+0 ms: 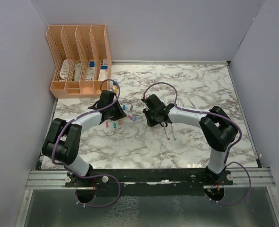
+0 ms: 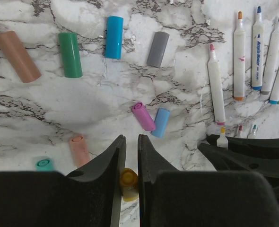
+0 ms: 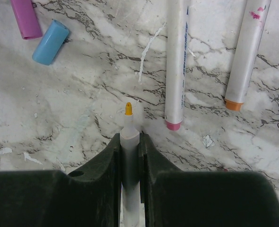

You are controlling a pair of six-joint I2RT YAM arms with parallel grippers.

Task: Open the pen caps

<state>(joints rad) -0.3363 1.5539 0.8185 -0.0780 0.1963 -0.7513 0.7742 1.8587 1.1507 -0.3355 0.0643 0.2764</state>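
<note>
Pen caps [image 2: 158,49] lie loose on the marble table [image 2: 82,109]. One of them, the yellow cap [image 2: 128,183], is pinched between the narrow jaws of the left gripper [image 2: 131,141], on the near side of the pink cap [image 2: 143,116] in the left wrist view. Just right of the pink cap lies the light blue cap [image 2: 161,122], slanted the opposite way.

Beyond the pink cap four more caps lie in a loose row, each apart from its neighbours. The brown cap [image 2: 17,56] is furthest to the left, then come the green cap [image 2: 70,55] and the blue cap [image 2: 114,37]. The grey cap [image 2: 158,49] lies almost straight beyond the pink one. Nearer than the pink cap and to its left are the salmon cap [image 2: 78,150] and, further left, the teal cap [image 2: 44,164], which is partly hidden.

Well to the right of the pink cap, white marker pens [image 2: 239,56] lie side by side with their coloured tips bare. Also right of the pink cap, the right gripper [image 3: 130,138] is clamped on the barrel of a yellow-tipped pen [image 3: 128,124]. Its bare tip sticks out past the fingertips, and the pen is apart from the yellow cap.

From above, the orange desk organiser [image 1: 78,56] stands at the far left corner, well apart from the pink cap
</note>
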